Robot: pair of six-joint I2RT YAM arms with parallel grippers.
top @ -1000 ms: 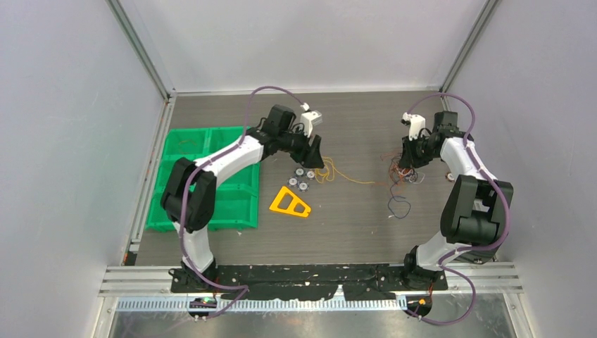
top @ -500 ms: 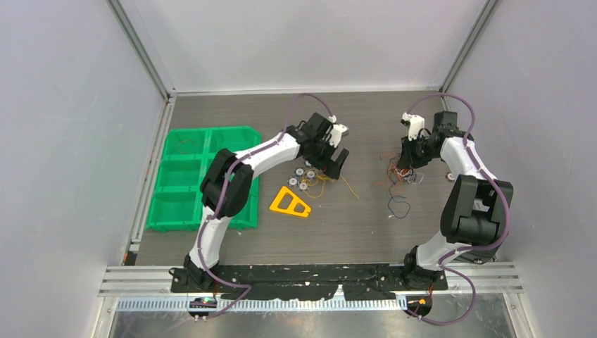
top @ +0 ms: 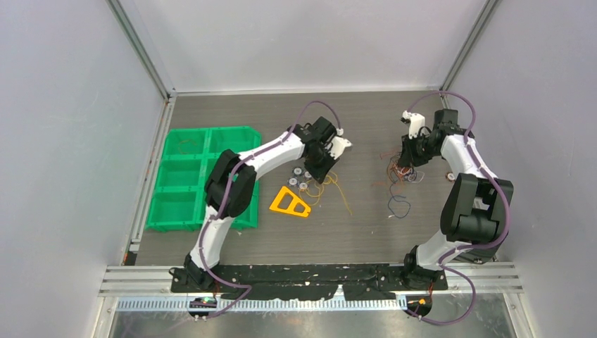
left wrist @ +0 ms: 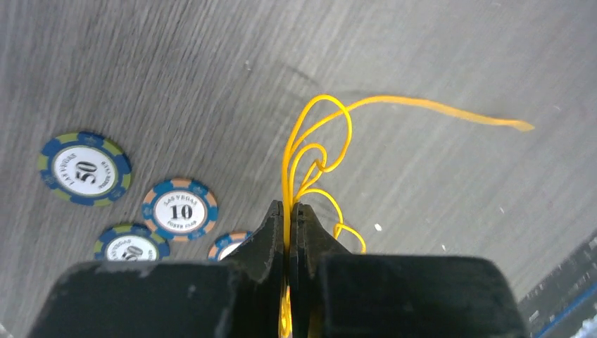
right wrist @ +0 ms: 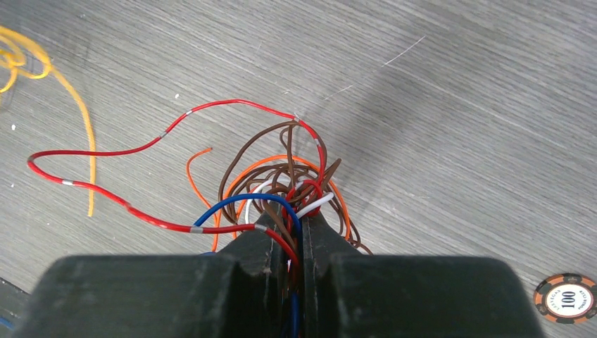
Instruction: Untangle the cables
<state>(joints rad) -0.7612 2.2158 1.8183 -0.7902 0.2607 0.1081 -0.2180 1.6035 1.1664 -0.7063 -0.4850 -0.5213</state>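
Note:
My left gripper (left wrist: 289, 205) is shut on a looped yellow cable (left wrist: 517, 125). Its loops rise from between the jaws and a long tail trails right over the table. In the top view this gripper (top: 320, 176) points down at mid-table, beside the yellow cable (top: 325, 184). My right gripper (right wrist: 299, 222) is shut on a tangled bunch of cables (right wrist: 281, 179) in red, brown, orange, blue and white. A long red strand (right wrist: 105, 151) loops off to the left. From above, the right gripper (top: 406, 163) sits over that bunch (top: 401, 174), and a loose dark strand (top: 398, 205) lies nearer me.
Several poker chips (left wrist: 180, 209) lie just left of the left gripper, with an orange triangular piece (top: 289, 203) in front of them. A green compartment tray (top: 183, 190) stands at the left. One chip (right wrist: 567, 297) lies by the right arm.
The left arm came down to the yellow cable, and its jaws went from open to shut on it. The right arm has not moved.

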